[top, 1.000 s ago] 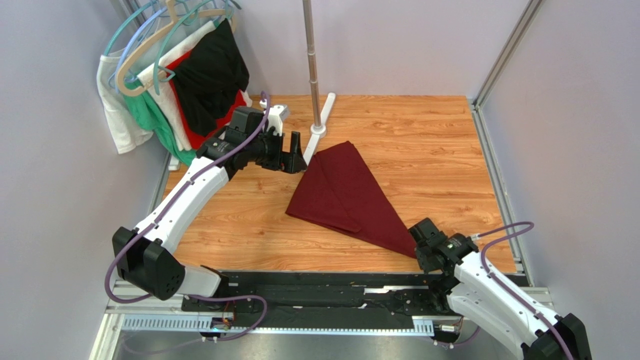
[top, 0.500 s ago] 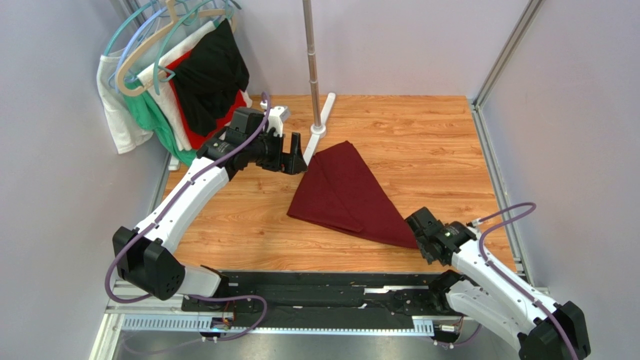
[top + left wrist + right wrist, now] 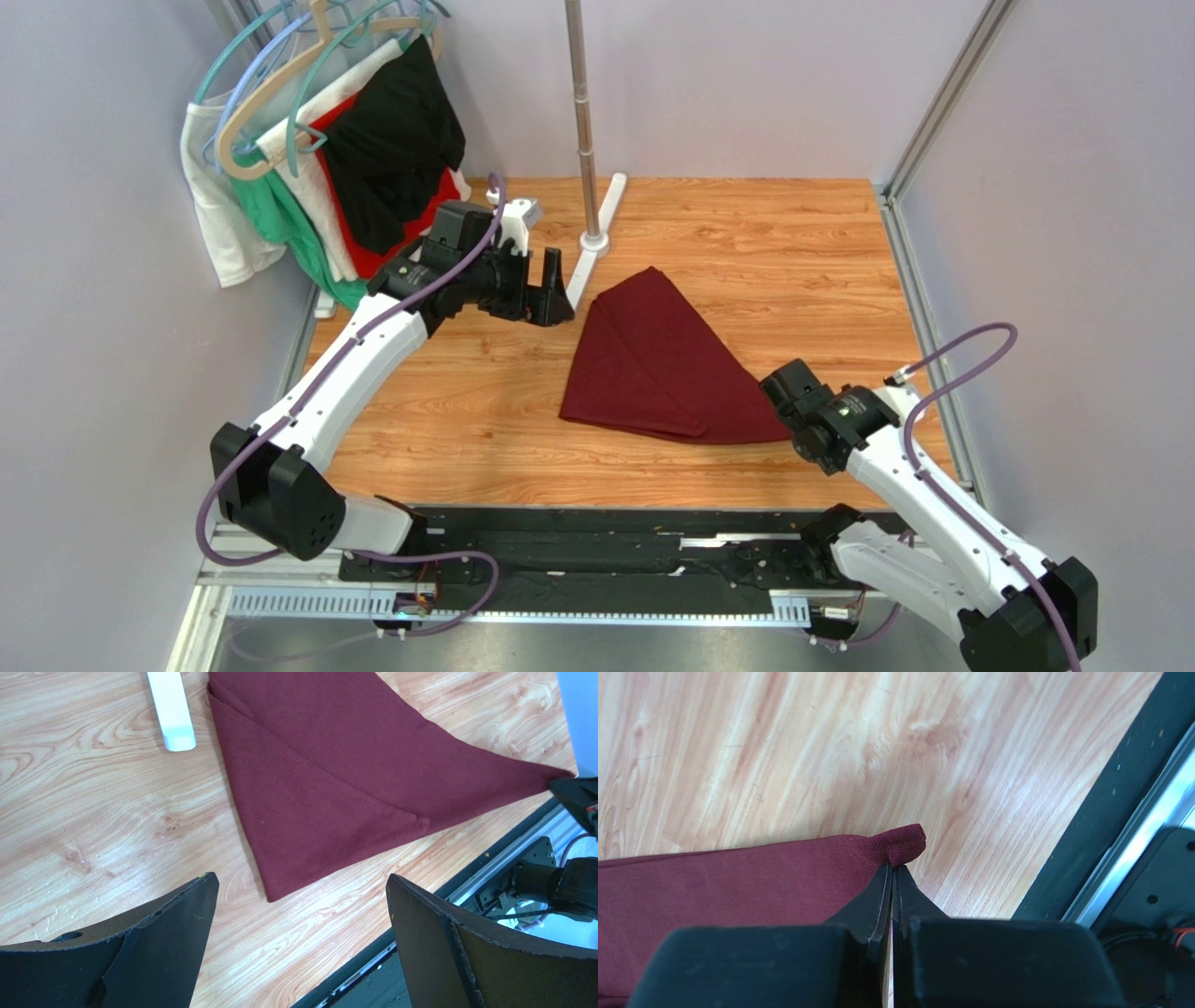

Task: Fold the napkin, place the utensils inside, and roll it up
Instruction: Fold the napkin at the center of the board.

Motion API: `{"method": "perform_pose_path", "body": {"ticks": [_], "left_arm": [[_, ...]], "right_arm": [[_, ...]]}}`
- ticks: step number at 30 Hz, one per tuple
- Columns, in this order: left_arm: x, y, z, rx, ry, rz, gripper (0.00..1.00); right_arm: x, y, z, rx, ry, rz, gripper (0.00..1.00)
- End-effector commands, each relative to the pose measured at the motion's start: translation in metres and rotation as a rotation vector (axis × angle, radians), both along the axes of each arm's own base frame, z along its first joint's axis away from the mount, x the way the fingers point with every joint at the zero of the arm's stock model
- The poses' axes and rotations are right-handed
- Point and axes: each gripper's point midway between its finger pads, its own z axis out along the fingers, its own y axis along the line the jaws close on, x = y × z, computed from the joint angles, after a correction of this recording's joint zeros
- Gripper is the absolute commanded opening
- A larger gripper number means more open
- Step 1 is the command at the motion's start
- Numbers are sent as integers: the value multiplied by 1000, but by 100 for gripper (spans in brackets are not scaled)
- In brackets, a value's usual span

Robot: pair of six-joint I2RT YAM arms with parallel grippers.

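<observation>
**Overhead view.** The napkin [image 3: 659,364] lies on the wooden table [image 3: 786,252], right of centre. It is folded into a rough triangle, with its rounded far end toward the base of the metal pole [image 3: 578,84] and its long narrow point running to the near right. My right gripper [image 3: 786,420] meets the cloth at that narrow point. My left gripper [image 3: 558,287] sits just beside the napkin's far left edge. Behind my left arm, garments on hangers [image 3: 351,140] hang at the far left corner.

**Left wrist view.** My left gripper [image 3: 302,878] has its two fingers spread wide and nothing between them. Below them the napkin [image 3: 337,777] shows one layer lapped over another (the upper flap ends in a small tip near the right side). The white foot of the pole [image 3: 170,710] lies just beside the cloth's upper left edge.

**Right wrist view.** My right gripper [image 3: 892,871] has its fingers pressed together, pinching the corner of the napkin [image 3: 738,882]. A small bunched nub of cloth pokes out past the fingertips, and the rest trails off to the left over the wood.
</observation>
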Motion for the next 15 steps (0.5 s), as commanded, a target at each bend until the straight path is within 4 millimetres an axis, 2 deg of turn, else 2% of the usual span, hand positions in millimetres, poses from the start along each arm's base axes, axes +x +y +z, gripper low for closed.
{"method": "perform_pose_path", "body": {"ticks": [1,3,4,6,7,14,15], "left_arm": [[-1,0,8,-10,-33,-18,99],[0,1,8,-8,-35,-16,99],[0,1,8,-7,-37,-14,99],[1,3,8,3,-42,-10,99],[2,4,8,7,-45,-7,99],[4,7,6,26,-48,7,99],[4,7,6,26,-46,9,99]], "right_arm": [[26,0,36,-99,-58,107,0],[36,12,34,-113,-29,217,0],[49,28,36,-67,-72,262,0],[57,45,33,-67,-82,382,0],[69,61,39,-33,-145,422,0],[86,127,57,-28,-250,663,0],[87,142,59,-23,-261,702,0]]}}
